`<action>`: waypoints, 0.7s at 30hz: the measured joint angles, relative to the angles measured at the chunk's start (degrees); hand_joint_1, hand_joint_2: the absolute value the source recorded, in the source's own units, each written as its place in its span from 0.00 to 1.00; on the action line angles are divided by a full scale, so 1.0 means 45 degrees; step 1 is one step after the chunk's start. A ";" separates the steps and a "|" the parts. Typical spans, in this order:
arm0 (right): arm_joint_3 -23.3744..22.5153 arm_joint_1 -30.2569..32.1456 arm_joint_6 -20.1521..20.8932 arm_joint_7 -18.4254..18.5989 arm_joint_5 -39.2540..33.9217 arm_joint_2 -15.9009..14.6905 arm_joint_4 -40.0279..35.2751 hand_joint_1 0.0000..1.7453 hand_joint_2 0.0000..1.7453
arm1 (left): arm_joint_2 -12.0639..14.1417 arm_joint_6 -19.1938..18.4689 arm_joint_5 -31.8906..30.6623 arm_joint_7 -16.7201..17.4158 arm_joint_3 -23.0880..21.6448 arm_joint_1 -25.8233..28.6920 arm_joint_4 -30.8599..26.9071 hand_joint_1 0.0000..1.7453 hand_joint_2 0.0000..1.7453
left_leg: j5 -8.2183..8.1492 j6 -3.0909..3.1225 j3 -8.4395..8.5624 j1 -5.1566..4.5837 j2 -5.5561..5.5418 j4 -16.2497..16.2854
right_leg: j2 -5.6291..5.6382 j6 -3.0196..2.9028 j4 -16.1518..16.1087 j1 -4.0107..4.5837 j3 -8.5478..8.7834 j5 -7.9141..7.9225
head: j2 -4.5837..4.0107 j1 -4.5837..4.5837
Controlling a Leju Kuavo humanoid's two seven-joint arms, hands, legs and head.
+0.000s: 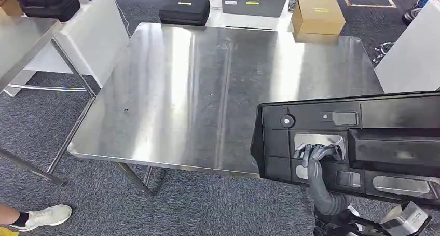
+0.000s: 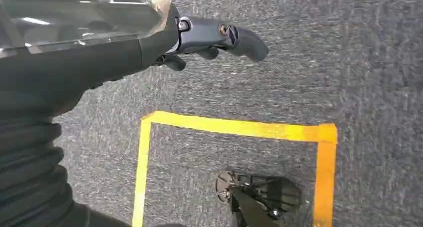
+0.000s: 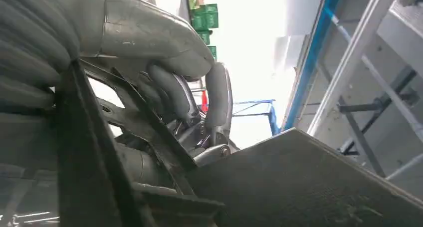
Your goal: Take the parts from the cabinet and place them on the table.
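The right robot hand [image 1: 317, 154] hooks its fingers through an opening in a long black plastic panel [image 1: 363, 142], carrying it over the near right corner of the steel bench [image 1: 207, 85], seemingly so it can be set down flat. The panel's long axis runs roughly left to right, broad face up. The left robot hand [image 2: 214, 37] hangs over carpet, holding nothing, fingers loosely extended.

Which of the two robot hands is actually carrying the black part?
The right robot hand: its fingers hook through an opening in the black panel. The left robot hand holds nothing.
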 joint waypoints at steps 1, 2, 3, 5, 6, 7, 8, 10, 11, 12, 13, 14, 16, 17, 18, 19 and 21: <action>0.0000 0.0001 -0.0005 0.0000 -0.0015 0.0000 0.0000 1.00 1.00 | 0.0000 0.0005 0.0005 0.0000 0.0000 0.0001 0.0000 0.00 1.00 | 0.0012 0.0065 0.0009 -0.0030 0.0000 -0.0043 | 0.0000 0.0097 -0.0045 -0.0019 0.0020 -0.0013 | 0.0000 0.0005; 0.0000 -0.0002 -0.0019 0.0000 -0.0019 -0.0005 -0.0010 1.00 1.00 | -0.0015 0.0005 0.0005 0.0000 0.0000 -0.0005 0.0000 0.00 1.00 | 0.0091 0.0175 0.0126 0.0107 0.0010 -0.0197 | -0.0029 0.0175 0.0038 0.0026 -0.0055 -0.0081 | 0.0000 0.0010; 0.0000 -0.0003 -0.0034 -0.0005 -0.0024 -0.0024 -0.0010 1.00 1.00 | -0.0015 0.0010 0.0005 0.0000 0.0000 -0.0001 0.0000 0.00 1.00 | 0.0090 0.0215 0.0205 0.0088 0.0033 -0.0252 | -0.0095 0.0198 0.0371 -0.0005 -0.0172 -0.0210 | 0.0000 0.0039; 0.0019 -0.0020 -0.0039 -0.0024 -0.0024 -0.0029 -0.0010 1.00 1.00 | 0.0015 0.0063 0.0015 0.0000 0.0000 -0.0003 0.0000 0.00 1.00 | 0.0032 0.0341 0.0249 0.0089 0.0067 -0.0251 | -0.0104 0.0091 0.2185 -0.0007 -0.1151 -0.0947 | 0.0000 0.0044; 0.0019 0.0009 -0.0039 -0.0024 -0.0024 -0.0039 -0.0005 1.00 1.00 | 0.0015 0.0068 0.0015 0.0000 0.0005 -0.0002 0.0000 0.00 1.00 | -0.0003 0.0369 0.0255 0.0078 0.0078 -0.0247 | -0.0104 0.0076 0.3217 -0.0006 -0.1746 -0.1276 | 0.0000 0.0039; 0.0024 0.0029 -0.0039 -0.0024 -0.0024 -0.0054 0.0000 1.00 1.00 | 0.0010 0.0073 0.0019 0.0000 0.0005 -0.0002 0.0000 0.00 1.00 | -0.0036 0.0376 0.0269 0.0073 0.0078 -0.0241 | -0.0104 0.0138 0.4062 -0.0004 -0.2287 -0.1433 | 0.0000 0.0049; 0.0029 0.0029 -0.0039 -0.0019 -0.0024 -0.0058 0.0005 1.00 1.00 | 0.0005 0.0078 0.0019 0.0000 0.0005 0.0001 0.0000 0.00 1.00 | -0.0074 0.0362 0.0310 0.0073 0.0075 -0.0240 | -0.0108 0.0226 0.4094 -0.0011 -0.2418 -0.1303 | 0.0000 0.0034; 0.0029 0.0020 -0.0039 -0.0024 -0.0039 -0.0058 0.0005 1.00 1.00 | -0.0015 0.0083 0.0029 0.0000 0.0005 0.0006 0.0000 0.00 1.00 | -0.0187 0.0321 0.0484 0.0088 0.0048 -0.0237 | -0.0142 0.0509 0.2466 -0.0023 -0.1736 -0.0396 | 0.0000 0.0054; 0.0029 0.0016 -0.0039 -0.0019 -0.0044 -0.0058 0.0005 1.00 1.00 | -0.0019 0.0092 0.0039 0.0000 0.0005 0.0006 0.0000 0.00 1.00 | -0.0257 0.0276 0.0598 0.0092 0.0037 -0.0237 | -0.0184 0.0614 0.1234 -0.0035 -0.1159 0.0154 | 0.0000 0.0053; 0.0039 0.0016 -0.0039 -0.0019 -0.0044 -0.0058 0.0005 1.00 1.00 | -0.0024 0.0097 0.0053 0.0000 0.0005 0.0007 0.0000 0.00 1.00 | -0.0332 0.0208 0.0664 0.0074 0.0029 -0.0237 | -0.0295 0.0624 0.0209 -0.0037 -0.0694 0.0534 | 0.0000 0.0078; 0.0044 0.0010 -0.0039 -0.0019 -0.0044 -0.0054 0.0020 1.00 1.00 | -0.0015 0.0107 0.0092 0.0000 0.0005 0.0004 0.0000 0.00 1.00 | -0.0434 0.0102 0.0681 -0.0060 0.0027 -0.0187 | -0.0319 0.0430 0.0093 0.0037 -0.0544 0.0514 | 0.0000 0.0068; 0.0044 0.0009 -0.0039 -0.0019 -0.0044 -0.0053 0.0019 1.00 1.00 | -0.0019 0.0117 0.0117 0.0000 0.0005 0.0004 0.0000 0.00 1.00 | -0.0455 0.0060 0.0674 -0.0044 0.0046 -0.0201 | -0.0262 0.0234 0.0108 0.0039 -0.0588 0.0499 | 0.0000 0.0034; 0.0044 0.0023 -0.0039 -0.0019 -0.0053 -0.0068 0.0019 1.00 1.00 | -0.0024 0.0117 0.0121 0.0000 0.0005 0.0009 0.0000 0.00 1.00 | -0.0479 -0.0025 0.0741 -0.0006 0.0071 -0.0266 | -0.0227 0.0078 0.0104 0.0094 -0.0588 0.0452 | 0.0000 0.0044; 0.0044 0.0006 -0.0039 -0.0019 -0.0053 -0.0063 0.0019 1.00 1.00 | -0.0015 0.0121 0.0121 0.0000 0.0005 -0.0005 0.0000 0.00 1.00 | -0.0561 -0.0116 0.0790 -0.0003 0.0073 -0.0242 | -0.0206 -0.0045 0.0028 -0.0027 -0.0499 0.0475 | 0.0000 0.0044; 0.0049 0.0005 -0.0039 -0.0019 -0.0049 -0.0058 0.0019 1.00 1.00 | -0.0015 0.0121 0.0121 0.0000 0.0005 -0.0006 0.0000 0.00 1.00 | -0.0705 -0.0191 0.0691 0.0027 0.0055 -0.0019 | -0.0206 -0.0140 0.0002 -0.0095 -0.0399 0.0461 | 0.0000 0.0039; 0.0049 -0.0012 -0.0039 -0.0019 -0.0049 -0.0054 0.0019 1.00 1.00 | -0.0019 0.0141 0.0121 0.0000 0.0005 -0.0007 0.0000 0.00 1.00 | -0.1098 -0.0236 0.0387 0.0037 0.0057 0.0691 | -0.0223 -0.0261 0.0004 -0.0103 -0.0331 0.0399 | 0.0000 -0.0072; 0.0063 -0.0014 -0.0039 -0.0005 -0.0049 -0.0049 0.0024 1.00 1.00 | -0.0024 0.0238 0.0121 0.0000 0.0005 0.0006 0.0000 0.00 1.00 | -0.1945 -0.0326 -0.0723 0.0105 0.0058 0.2694 | -0.0228 -0.0342 0.0007 -0.0085 -0.0284 0.0337 | 0.0000 -0.0082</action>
